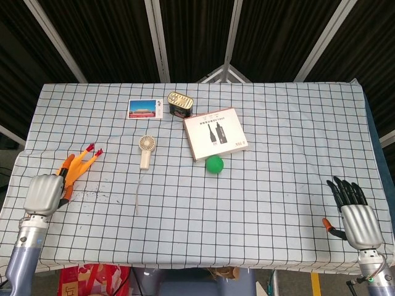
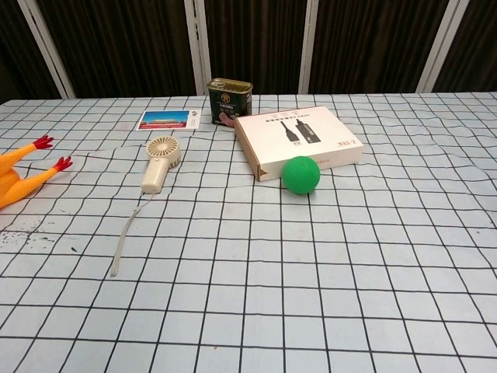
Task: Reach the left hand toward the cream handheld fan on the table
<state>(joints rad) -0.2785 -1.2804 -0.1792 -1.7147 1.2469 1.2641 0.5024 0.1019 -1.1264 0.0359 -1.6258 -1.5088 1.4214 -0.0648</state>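
The cream handheld fan [image 1: 146, 150] lies left of the table's middle, head toward the far edge, its pale strap [image 1: 139, 194] trailing toward me. The chest view shows the fan [image 2: 159, 162] and strap [image 2: 124, 237] too. My left hand [image 1: 43, 194] hovers at the near left over the head end of a rubber chicken, well left of and nearer than the fan. I see mostly its silver back, and it holds nothing. My right hand [image 1: 353, 213] stays at the near right edge, fingers straight and apart. Neither hand shows in the chest view.
An orange rubber chicken [image 1: 80, 165] lies between my left hand and the fan. A postcard [image 1: 144, 109], a tin can [image 1: 180, 103], a flat white box [image 1: 215, 133] and a green ball [image 1: 214, 164] sit behind and right of the fan.
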